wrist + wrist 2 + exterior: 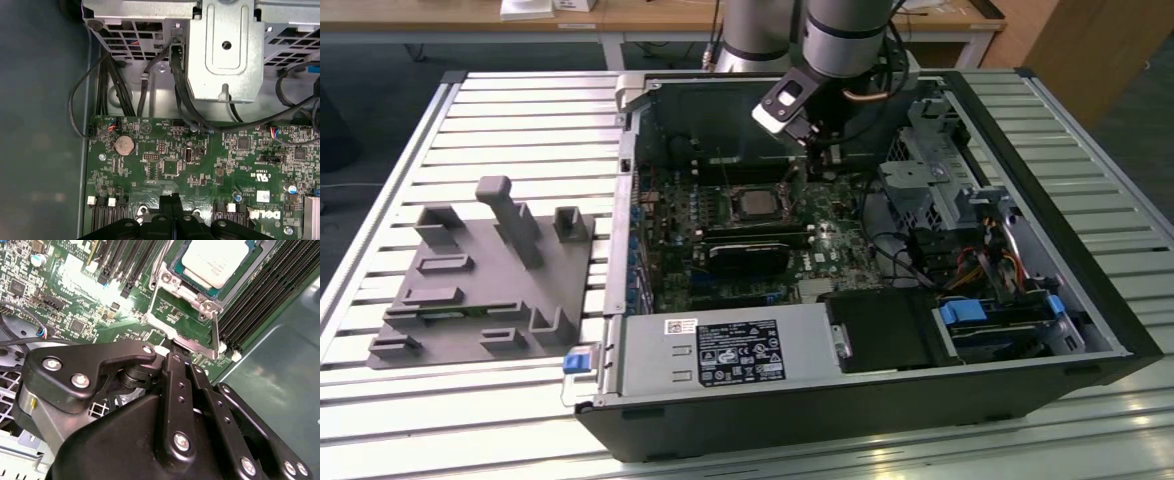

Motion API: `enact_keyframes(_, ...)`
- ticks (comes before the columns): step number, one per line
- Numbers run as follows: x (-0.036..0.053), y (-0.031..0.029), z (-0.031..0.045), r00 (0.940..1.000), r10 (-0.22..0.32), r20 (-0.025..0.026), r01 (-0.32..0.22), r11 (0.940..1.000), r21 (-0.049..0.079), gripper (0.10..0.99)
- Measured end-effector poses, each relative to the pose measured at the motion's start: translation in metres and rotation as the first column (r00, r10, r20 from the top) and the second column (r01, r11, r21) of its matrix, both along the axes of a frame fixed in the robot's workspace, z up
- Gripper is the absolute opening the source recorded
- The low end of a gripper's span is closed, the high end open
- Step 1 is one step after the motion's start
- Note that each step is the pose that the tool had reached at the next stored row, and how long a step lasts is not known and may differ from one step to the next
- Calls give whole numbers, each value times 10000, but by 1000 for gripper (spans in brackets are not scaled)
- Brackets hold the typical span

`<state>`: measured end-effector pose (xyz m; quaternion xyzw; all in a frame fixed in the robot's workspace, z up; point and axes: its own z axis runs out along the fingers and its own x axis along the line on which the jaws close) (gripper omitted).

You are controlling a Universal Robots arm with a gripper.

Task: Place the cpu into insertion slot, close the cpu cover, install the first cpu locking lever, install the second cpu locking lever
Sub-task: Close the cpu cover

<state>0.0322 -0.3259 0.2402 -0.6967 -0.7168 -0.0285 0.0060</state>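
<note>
The cpu [216, 259], a small square chip with a silvery top, lies in the insertion slot [170, 277] on the green motherboard; in the exterior view the cpu [755, 204] sits mid-board inside the open computer case. The cpu cover [192, 342], a thin silvery frame with a window, stands tilted up off the slot. My gripper [175, 356] has its fingers together, and the tips are just short of the cover's free edge. In the first wrist view the gripper [172, 197] hovers low over the board. In the exterior view the gripper [817, 172] hangs just to the right of the slot.
Long black memory slots [260, 295] flank the socket. A metal drive cage [225, 50] and black cables [180, 90] crowd the space beside the gripper. A black block [754, 250] lies below the socket, the power supply [720, 350] nearer. A grey fixture [480, 270] stands at the exterior view's left.
</note>
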Motion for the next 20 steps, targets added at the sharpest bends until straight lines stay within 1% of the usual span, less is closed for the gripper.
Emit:
enact_keyframes(10, -98, 1, -4, 10000, 0, 0, 0, 10000, 0, 106)
enact_keyframes(20, -243, 1, -10, 10000, 0, 0, 0, 10000, -1, 106)
